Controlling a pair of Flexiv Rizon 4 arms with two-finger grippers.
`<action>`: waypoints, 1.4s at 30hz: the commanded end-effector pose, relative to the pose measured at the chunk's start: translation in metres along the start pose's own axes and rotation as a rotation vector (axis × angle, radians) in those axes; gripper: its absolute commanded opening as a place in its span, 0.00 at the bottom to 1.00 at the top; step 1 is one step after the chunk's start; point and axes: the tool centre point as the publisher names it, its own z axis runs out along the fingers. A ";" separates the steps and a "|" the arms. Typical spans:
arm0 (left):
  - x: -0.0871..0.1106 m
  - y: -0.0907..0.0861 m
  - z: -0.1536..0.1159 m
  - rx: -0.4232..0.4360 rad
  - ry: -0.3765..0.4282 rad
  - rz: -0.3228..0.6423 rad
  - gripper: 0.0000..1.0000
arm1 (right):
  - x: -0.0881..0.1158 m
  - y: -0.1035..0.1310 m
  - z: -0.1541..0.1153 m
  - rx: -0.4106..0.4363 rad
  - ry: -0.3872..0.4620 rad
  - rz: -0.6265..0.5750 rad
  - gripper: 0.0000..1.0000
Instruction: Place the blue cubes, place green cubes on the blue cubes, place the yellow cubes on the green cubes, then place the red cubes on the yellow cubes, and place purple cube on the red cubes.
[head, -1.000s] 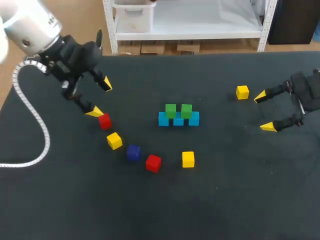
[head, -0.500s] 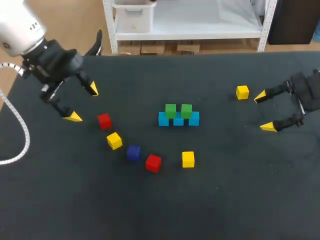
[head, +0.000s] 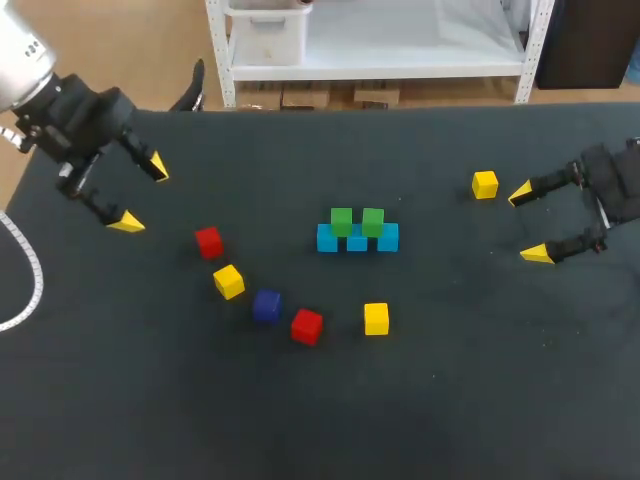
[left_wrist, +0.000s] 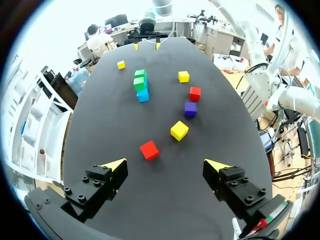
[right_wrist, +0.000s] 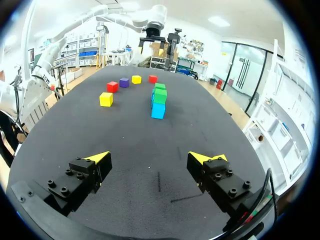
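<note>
The dark desk carries everything. The left end effector hangs spread and empty at the desk's left side. The right end effector is likewise spread, holding nothing. The blue cubes sit mid-desk in a row with two green cubes on them. Yellow is probably next. One yellow cube lies just beside the right fingertips, on their stack side (the right arm is plainly nearer).
</note>
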 end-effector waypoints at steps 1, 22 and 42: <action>-0.001 -0.003 -0.002 -0.014 0.004 -0.001 1.00 | 0.001 0.000 0.000 0.000 -0.003 -0.001 1.00; -0.001 -0.003 -0.002 -0.014 0.004 -0.001 1.00 | -0.077 0.041 0.045 -0.064 0.062 -0.063 1.00; -0.001 -0.003 -0.002 -0.014 0.004 -0.001 1.00 | -0.108 0.098 0.130 -0.063 -0.015 0.053 1.00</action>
